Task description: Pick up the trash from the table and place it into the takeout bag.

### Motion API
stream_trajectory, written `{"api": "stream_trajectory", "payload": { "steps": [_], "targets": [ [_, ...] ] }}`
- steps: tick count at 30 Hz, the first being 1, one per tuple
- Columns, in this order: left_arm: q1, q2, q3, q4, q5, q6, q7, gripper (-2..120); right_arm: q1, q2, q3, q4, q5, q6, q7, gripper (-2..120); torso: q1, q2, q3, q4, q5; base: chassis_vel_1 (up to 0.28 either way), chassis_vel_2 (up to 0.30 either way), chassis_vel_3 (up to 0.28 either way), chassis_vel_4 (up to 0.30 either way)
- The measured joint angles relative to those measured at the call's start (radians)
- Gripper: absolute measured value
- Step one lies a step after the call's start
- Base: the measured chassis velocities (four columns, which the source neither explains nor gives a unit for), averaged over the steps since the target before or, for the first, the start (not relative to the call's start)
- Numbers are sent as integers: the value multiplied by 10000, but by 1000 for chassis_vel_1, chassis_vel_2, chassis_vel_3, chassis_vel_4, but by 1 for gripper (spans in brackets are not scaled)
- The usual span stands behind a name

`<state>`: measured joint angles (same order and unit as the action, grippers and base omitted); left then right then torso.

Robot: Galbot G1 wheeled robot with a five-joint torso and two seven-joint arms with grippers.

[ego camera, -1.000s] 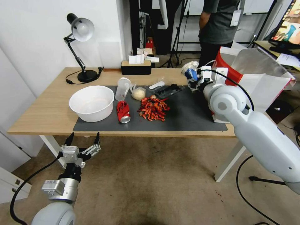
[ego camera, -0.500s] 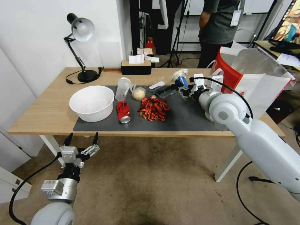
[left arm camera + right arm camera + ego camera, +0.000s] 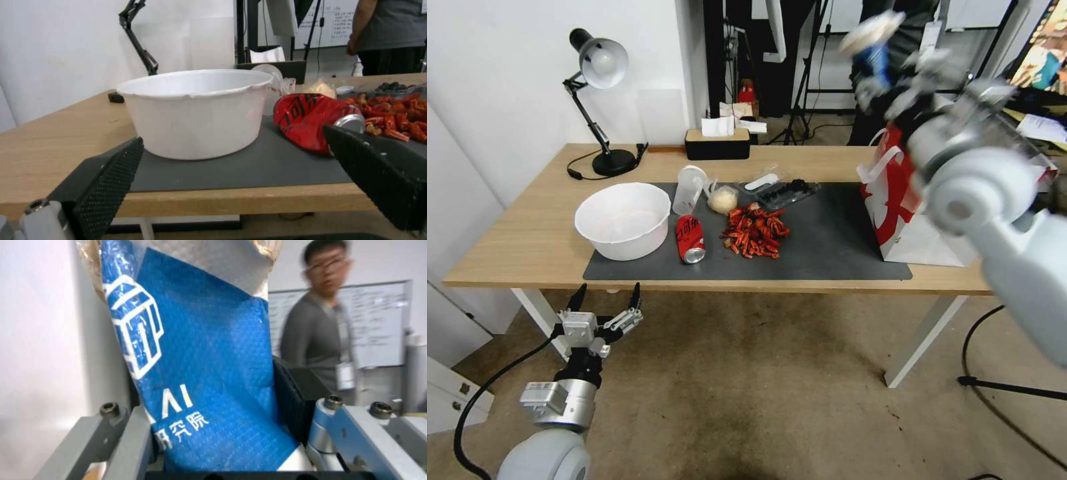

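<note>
One piece of trash is in transit: the right gripper (image 3: 887, 73) is raised high above the table, level with the top of the tall white paper takeout bag with the red side panel (image 3: 894, 200), and is clenched on a blue-and-white crumpled paper cup or wrapper (image 3: 200, 373), which sits squeezed between its jaws in the right wrist view. It has not yet gone into the bag, whose mouth is hidden behind the arm.

Most of the job looks left to do. On the dark grey mat (image 3: 827, 247) of the long light-wood table (image 3: 527, 247) lie a white round plastic bowl (image 3: 623, 220), a tipped red cola can (image 3: 690, 238), a clear plastic cup (image 3: 688, 189), a small clear-wrapped whitish lump (image 3: 723, 199), a heap of red shell scraps (image 3: 755, 231) and a black tray with a clear lid (image 3: 787, 192).

Parked below the table's near edge, the left gripper (image 3: 606, 301) hangs released, its fingers spread and empty.
</note>
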<state>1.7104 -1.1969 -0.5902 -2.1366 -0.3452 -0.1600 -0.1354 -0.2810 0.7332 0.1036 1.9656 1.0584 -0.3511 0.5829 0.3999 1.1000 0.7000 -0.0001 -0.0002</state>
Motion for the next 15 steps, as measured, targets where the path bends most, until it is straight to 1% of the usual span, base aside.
{"api": "stream_trajectory", "payload": {
  "steps": [2,4,5,8,15],
  "targets": [
    [6,-4,8,-2,0,0,0,100,89,-36,35,-98,1,12,109,39,0,0,0,0,5,0,0,0,0],
    [22,-9,25,-29,0,0,0,100,188,-72,105,-326,-150,24,455,39,0,0,0,1,2,0,0,0,0],
    [22,-9,25,-29,0,0,0,100,188,-72,105,-326,-150,24,455,39,0,0,0,1,2,0,0,0,0],
    [44,-2,26,-45,-4,0,-5,100,192,-74,141,-684,-577,31,873,39,0,0,0,0,3,0,0,0,0],
    [121,-9,-1,-77,-14,-9,-12,100,208,11,139,-1261,-826,-33,1037,39,1,0,0,1,3,0,0,0,0]
  ]
}}
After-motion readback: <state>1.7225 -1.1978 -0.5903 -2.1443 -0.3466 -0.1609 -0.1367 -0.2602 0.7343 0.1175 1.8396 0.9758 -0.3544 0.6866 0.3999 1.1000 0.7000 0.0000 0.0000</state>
